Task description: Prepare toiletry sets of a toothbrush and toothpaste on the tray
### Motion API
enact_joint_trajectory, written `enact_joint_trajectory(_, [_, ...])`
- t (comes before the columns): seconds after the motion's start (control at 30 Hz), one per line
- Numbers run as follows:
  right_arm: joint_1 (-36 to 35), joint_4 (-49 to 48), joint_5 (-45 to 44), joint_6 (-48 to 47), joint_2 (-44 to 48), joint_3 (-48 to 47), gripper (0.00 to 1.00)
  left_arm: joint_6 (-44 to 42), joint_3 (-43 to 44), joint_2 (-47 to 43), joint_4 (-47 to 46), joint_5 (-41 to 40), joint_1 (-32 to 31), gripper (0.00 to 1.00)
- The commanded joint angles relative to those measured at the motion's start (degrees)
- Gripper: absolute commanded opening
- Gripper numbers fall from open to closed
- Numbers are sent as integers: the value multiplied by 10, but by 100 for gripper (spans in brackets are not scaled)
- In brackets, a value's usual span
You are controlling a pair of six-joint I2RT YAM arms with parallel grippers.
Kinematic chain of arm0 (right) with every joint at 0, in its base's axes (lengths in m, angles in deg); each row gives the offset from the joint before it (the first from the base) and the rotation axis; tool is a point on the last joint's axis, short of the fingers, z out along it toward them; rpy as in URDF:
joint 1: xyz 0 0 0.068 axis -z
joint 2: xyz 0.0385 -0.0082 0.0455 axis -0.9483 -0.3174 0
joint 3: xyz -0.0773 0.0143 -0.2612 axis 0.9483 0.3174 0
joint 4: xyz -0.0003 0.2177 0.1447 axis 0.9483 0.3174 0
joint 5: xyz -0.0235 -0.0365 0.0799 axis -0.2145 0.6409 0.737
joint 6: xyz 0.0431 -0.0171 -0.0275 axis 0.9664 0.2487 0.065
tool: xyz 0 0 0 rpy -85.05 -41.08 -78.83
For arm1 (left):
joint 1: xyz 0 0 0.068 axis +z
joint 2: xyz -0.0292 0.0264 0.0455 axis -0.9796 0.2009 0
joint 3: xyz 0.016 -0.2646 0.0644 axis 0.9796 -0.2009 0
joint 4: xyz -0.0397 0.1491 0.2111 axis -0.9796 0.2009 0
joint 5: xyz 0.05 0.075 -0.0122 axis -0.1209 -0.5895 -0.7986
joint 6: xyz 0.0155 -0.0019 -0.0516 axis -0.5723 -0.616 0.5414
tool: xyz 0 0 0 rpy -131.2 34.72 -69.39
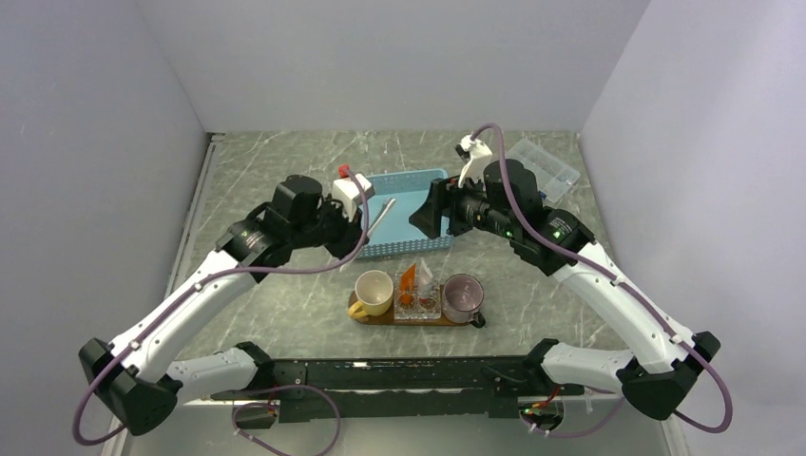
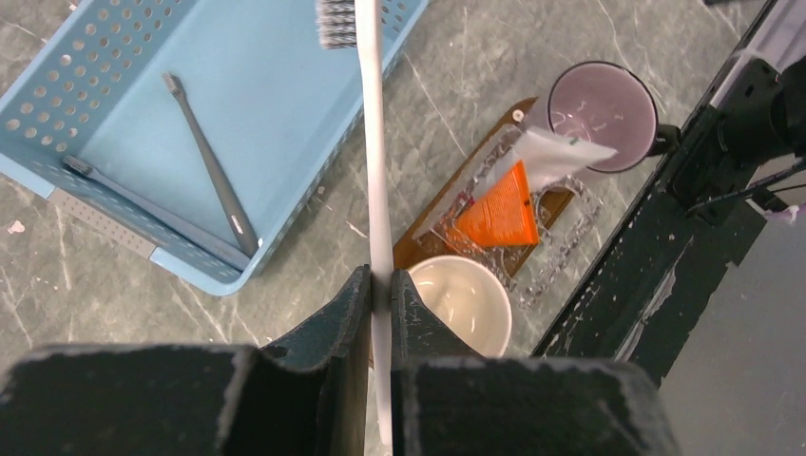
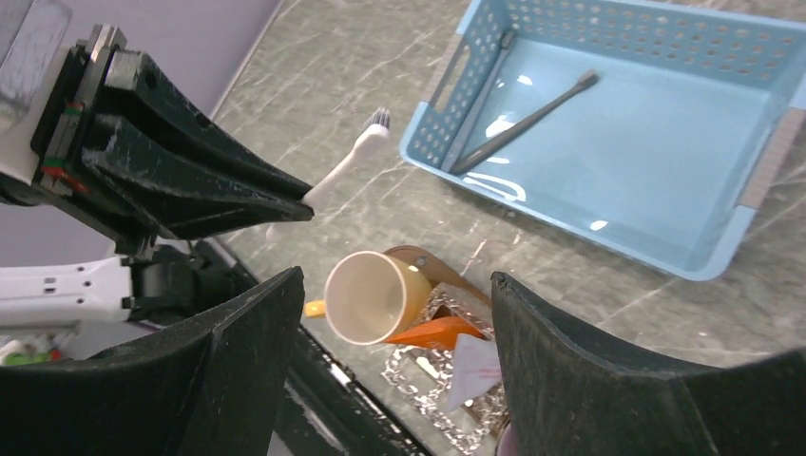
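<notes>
The task is judged to be partly done. The tray (image 2: 415,249) is seen on the table near the arm bases, with a cream cup (image 2: 466,299), a clear glass holder (image 2: 563,249) and a purple cup (image 2: 601,114) set on it in a row. The orange toothpaste (image 2: 499,214) and the white-silver toothpaste (image 2: 556,152) are both propped in the glass holder, so the tubes are taken to be delivered. No brush can be seen in either cup. The white toothbrush (image 2: 375,171) is pinched by its handle between the pressed-together fingers of the left gripper (image 2: 380,280) and is held in the air beside the near edge of the blue basket (image 2: 95,57), bristles pointing away from the wrist, with the cream cup close below the handle end. Two grey toothbrushes are left lying on the basket floor. The right gripper (image 3: 394,285) is spread wide and nothing is held in it; it is poised between basket and tray. All three brushes are therefore judged to remain to be placed.
</notes>
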Motion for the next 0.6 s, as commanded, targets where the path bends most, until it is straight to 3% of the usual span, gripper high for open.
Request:
enact_joint_trajectory(0.0, [3,-23,58,52,-2,-26,75,-30,-21,-50,-27,-16,-15,0])
enact_joint_trajectory(0.57, [4,-56,123,146,-70,-53,74,-56,-62,-113,-28,-120,-95,0])
